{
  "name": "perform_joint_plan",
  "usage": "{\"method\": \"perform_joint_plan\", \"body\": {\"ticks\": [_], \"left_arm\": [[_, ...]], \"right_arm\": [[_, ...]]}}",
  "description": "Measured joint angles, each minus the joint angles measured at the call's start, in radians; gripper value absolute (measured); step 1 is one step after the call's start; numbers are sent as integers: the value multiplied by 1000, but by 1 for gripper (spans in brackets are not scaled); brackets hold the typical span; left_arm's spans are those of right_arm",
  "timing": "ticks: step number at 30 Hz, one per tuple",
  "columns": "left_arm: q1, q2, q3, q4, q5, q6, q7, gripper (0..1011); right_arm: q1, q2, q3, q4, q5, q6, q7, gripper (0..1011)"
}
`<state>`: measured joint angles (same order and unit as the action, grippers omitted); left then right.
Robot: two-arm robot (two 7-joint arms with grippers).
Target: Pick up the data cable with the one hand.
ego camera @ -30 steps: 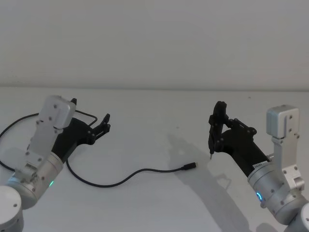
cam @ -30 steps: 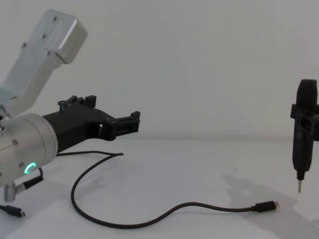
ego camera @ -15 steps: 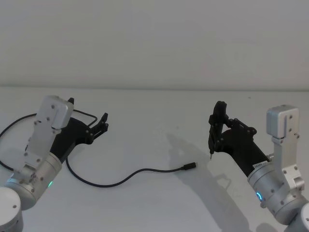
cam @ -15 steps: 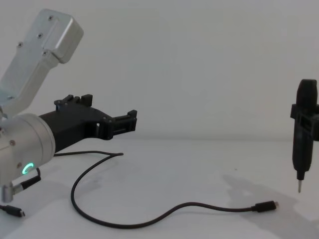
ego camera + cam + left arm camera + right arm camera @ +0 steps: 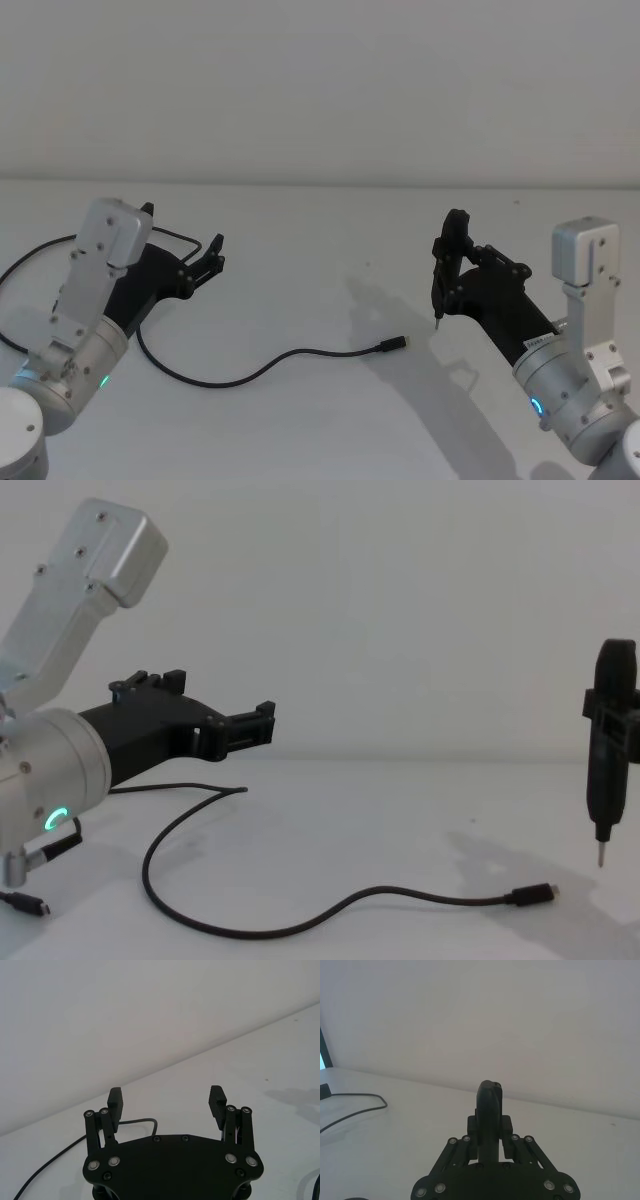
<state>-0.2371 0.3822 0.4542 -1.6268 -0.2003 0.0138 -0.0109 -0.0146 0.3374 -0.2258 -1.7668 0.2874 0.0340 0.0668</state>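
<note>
Open left pincer (image 5: 213, 252) above the data cable (image 5: 310, 350) may pinch air, the cord lying flat; right pincer (image 5: 446, 282) clamps a tool (image 5: 455, 230).

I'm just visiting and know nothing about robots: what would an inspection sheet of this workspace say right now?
Surface: white table.
Job's things: data cable lies loosely curved on the table, not held; its plug points toward the right side.
Clutter: nothing seen.
Grippers: left gripper open, raised above the table near the cable's left part; right gripper shut on a slim black tool, tip down, above the table.
Cables: a short black lead hangs beside the left arm.
Surroundings: plain white wall.
</note>
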Motion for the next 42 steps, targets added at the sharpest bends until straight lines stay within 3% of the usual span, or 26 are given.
{"method": "perform_joint_plan", "body": {"ticks": [23,32,42], "left_arm": [[-1,4,0,-2,-2,3,-14,1001],[-10,33,4,-20,-31,31,-94,1001],[-39,92,15,-49,-77,94,-243,1001]], "right_arm": [[0,0,0,0,0,0,0,275],[0,0,0,0,0,0,0,275],[0,0,0,0,0,0,0,274]]}}
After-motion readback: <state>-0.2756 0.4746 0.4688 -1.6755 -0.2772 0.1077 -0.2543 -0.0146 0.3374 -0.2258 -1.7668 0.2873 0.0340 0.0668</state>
